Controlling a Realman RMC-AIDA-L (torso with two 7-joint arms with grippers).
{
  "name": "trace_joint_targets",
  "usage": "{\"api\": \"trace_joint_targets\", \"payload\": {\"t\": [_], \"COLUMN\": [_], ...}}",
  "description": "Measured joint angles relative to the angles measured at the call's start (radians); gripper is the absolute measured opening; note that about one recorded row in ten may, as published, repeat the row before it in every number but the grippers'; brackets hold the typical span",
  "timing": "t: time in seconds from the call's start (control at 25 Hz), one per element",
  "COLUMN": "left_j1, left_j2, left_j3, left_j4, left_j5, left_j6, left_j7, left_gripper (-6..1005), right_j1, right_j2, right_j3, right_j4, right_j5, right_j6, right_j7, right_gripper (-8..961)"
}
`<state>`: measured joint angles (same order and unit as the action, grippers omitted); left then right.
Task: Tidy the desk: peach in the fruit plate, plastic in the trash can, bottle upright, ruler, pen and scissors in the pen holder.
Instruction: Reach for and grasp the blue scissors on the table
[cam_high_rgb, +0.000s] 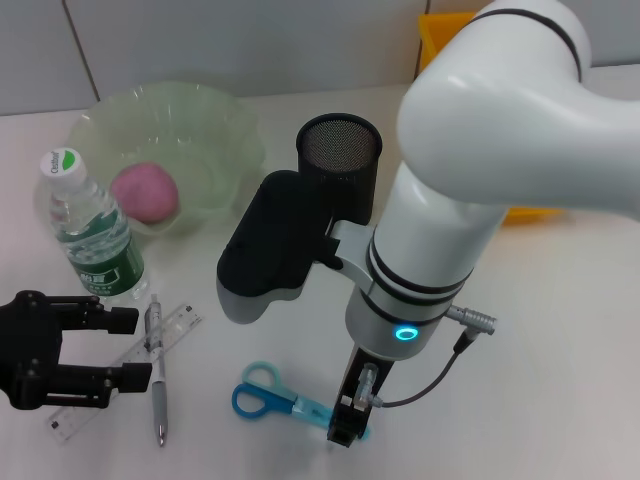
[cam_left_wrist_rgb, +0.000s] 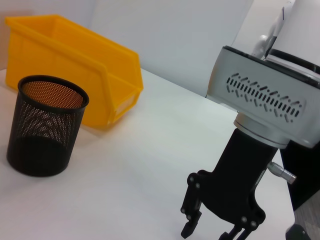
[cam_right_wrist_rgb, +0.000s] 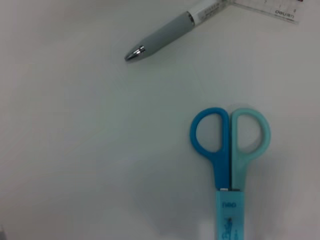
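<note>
Pink peach (cam_high_rgb: 145, 192) lies in the green fruit plate (cam_high_rgb: 225, 130). The water bottle (cam_high_rgb: 92, 230) stands upright beside it. Clear ruler (cam_high_rgb: 178, 327) (cam_right_wrist_rgb: 265, 7) and grey pen (cam_high_rgb: 157, 372) (cam_right_wrist_rgb: 165, 35) lie crossed at the front left. My left gripper (cam_high_rgb: 100, 348) is open, high over the ruler's near end. Blue scissors (cam_high_rgb: 272, 397) (cam_right_wrist_rgb: 230, 145) lie flat with a sheath on the blades. My right gripper (cam_high_rgb: 346, 425) (cam_left_wrist_rgb: 210, 232) hangs open just over that sheathed end. The black mesh pen holder (cam_high_rgb: 340, 160) (cam_left_wrist_rgb: 45, 125) stands behind the right arm. The plastic is in view.
A yellow bin (cam_high_rgb: 450, 35) (cam_left_wrist_rgb: 75, 65) sits at the back right, behind the pen holder. The right arm's wrist and black housing (cam_high_rgb: 270, 245) reach over the table's middle. Bare white table lies between the pen tip and the scissors' handles.
</note>
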<state>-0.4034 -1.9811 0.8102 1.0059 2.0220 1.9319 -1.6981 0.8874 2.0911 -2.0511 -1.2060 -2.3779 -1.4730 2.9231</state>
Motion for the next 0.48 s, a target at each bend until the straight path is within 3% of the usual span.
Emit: {"api": "trace_joint_targets", "payload": {"t": [0.48], "left_j1": [-0.008], "left_j2": [0.0], "left_j3": [0.0], "left_j4": [-0.003], "left_j5": [0.006], "left_j6": [-0.004], "left_j7": [0.001], "left_gripper": [755], "right_j1": [0.022], "right_j2": [0.001], "right_j3": [-0.042], "right_j4": [0.036], "right_j5": [0.009], "right_j6": [0.049], "right_j7": [0.031], "right_gripper": [446]}}
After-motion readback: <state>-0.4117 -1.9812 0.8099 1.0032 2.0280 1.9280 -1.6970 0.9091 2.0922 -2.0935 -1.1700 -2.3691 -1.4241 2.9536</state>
